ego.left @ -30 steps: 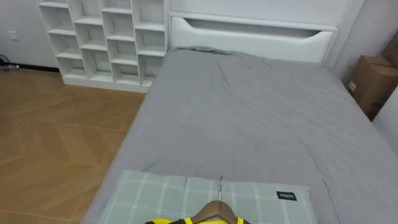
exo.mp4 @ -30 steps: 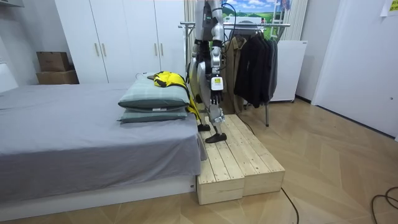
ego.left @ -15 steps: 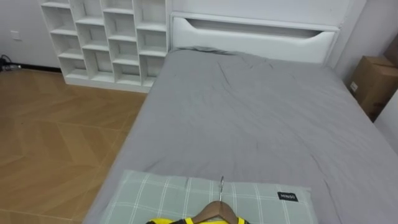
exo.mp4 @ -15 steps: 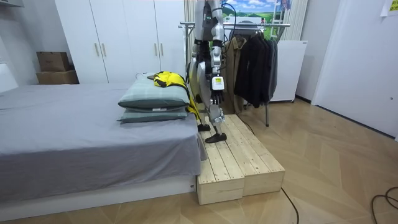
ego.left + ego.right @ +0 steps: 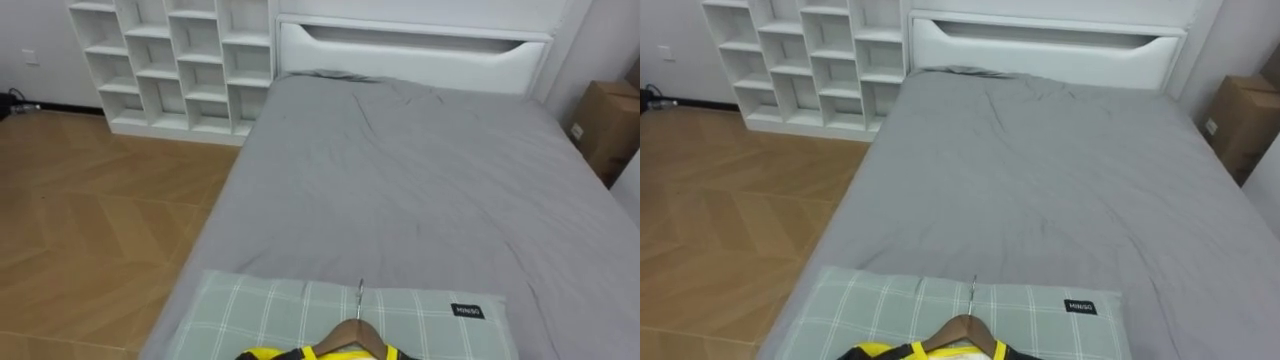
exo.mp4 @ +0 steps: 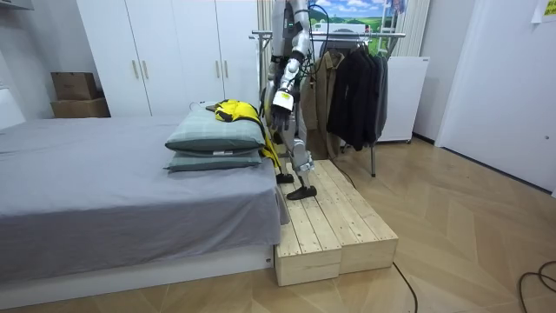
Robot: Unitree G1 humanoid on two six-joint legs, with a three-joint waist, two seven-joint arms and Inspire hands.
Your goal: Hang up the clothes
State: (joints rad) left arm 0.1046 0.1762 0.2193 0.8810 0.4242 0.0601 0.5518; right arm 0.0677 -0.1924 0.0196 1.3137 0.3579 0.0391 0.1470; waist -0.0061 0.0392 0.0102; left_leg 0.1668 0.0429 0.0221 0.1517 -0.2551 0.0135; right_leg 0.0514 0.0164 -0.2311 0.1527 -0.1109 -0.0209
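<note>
Yellow garment [image 5: 300, 354] on wooden hanger [image 5: 348, 334] lay atop plaid pillow [image 5: 260, 310] at bed [image 5: 400, 180] foot. We judged cloth light, limp, slippery; hanger stiff, so best hold at hanger neck below hook. Left hand [image 6: 280, 99] near pillow; its grip was open.

A yellow garment [image 5: 272, 354] on a wooden hanger [image 5: 350, 334] lies atop the checked pillow [image 5: 260, 308].

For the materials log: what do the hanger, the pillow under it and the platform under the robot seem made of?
The hanger looks like varnished brown wood with a slight sheen; its hook is thin bright metal. The pillow is matte woven cloth, green check, likely cotton. The platform is bare pale wooden planks, seams showing.
</note>
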